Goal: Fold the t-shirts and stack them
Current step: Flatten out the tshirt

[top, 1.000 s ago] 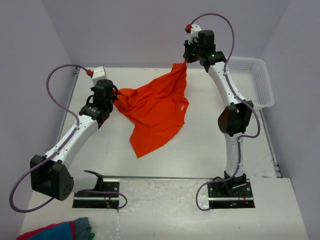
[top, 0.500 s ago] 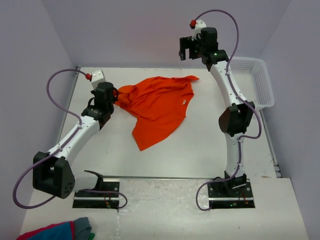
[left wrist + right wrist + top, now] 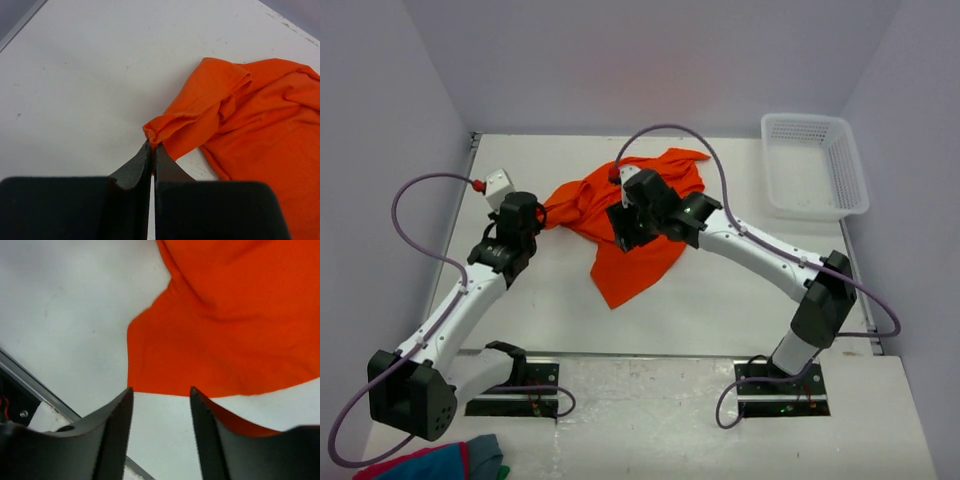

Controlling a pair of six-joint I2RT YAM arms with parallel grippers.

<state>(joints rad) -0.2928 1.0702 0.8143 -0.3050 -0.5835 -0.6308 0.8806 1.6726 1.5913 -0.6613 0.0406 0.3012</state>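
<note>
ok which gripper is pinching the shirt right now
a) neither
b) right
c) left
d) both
c: the left gripper is shut on a bunched edge of the shirt, while the right gripper hangs open over the cloth with nothing between its fingers.

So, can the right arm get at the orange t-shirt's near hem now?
Probably yes. The right gripper hangs open right over the t-shirt, the hem just ahead of it, nothing between. The left gripper pinches another corner, off to the side.
</note>
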